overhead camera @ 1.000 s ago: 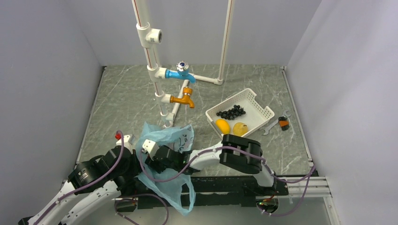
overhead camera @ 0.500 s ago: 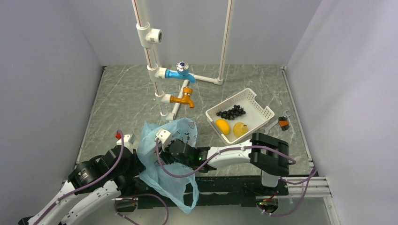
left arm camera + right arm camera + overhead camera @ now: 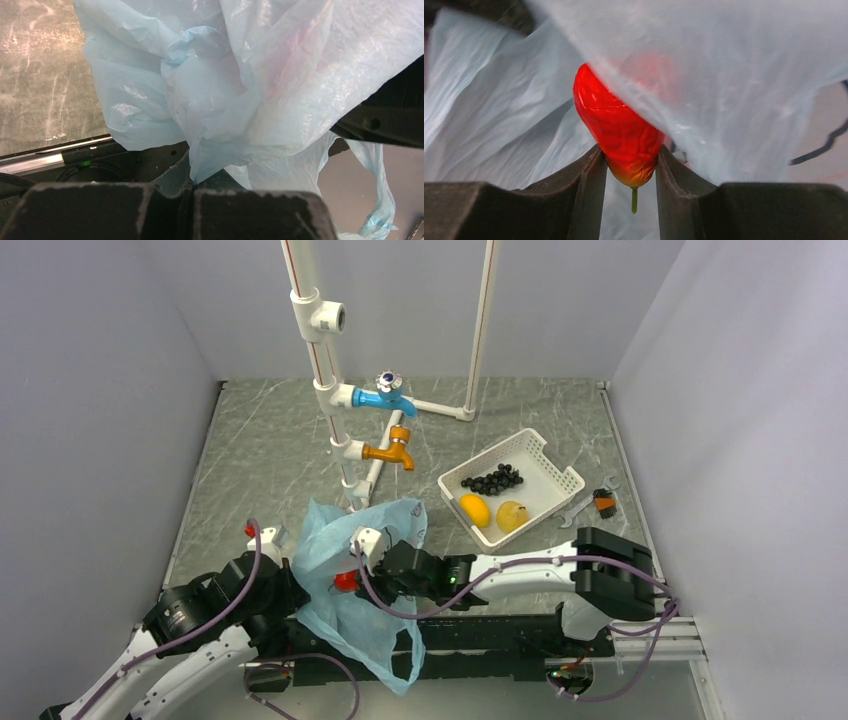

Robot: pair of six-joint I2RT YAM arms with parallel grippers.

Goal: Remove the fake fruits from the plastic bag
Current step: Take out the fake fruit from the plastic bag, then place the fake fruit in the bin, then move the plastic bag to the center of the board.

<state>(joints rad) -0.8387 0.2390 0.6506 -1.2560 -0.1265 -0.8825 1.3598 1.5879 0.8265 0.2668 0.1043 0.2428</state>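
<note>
Down at the near left, the left gripper (image 3: 192, 186) has its jaws pressed fully together, pinching a gathered fold of the thin, crinkly, translucent light-blue plastic bag (image 3: 225, 100). In the top view the bag (image 3: 322, 552) lies crumpled at the table's near edge between the two arms, with one handle loop hanging over the front rail.

Just right of that, the right gripper (image 3: 626, 170) reaches into the bag's folds, its jaws partly apart and closed on the narrow lower end of a glossy, wrinkled red-orange plastic fruit (image 3: 620, 131) with a thin green stem. A sheet of the bag's film drapes over the fruit's upper part. From above, the fruit (image 3: 345, 581) shows as a red spot against the blue film.

Farther back stand white pipes bearing a blue tap (image 3: 385, 396) and an orange tap (image 3: 390, 452).

To the right sits a white slotted plastic basket (image 3: 572, 480), well apart from the bag. It holds a dark grape bunch (image 3: 493, 480), an orange-yellow oval fruit (image 3: 475, 508) and a pale yellow roundish fruit (image 3: 512, 515).

Beside the basket's right side lies a silver wrench (image 3: 577, 510).
</note>
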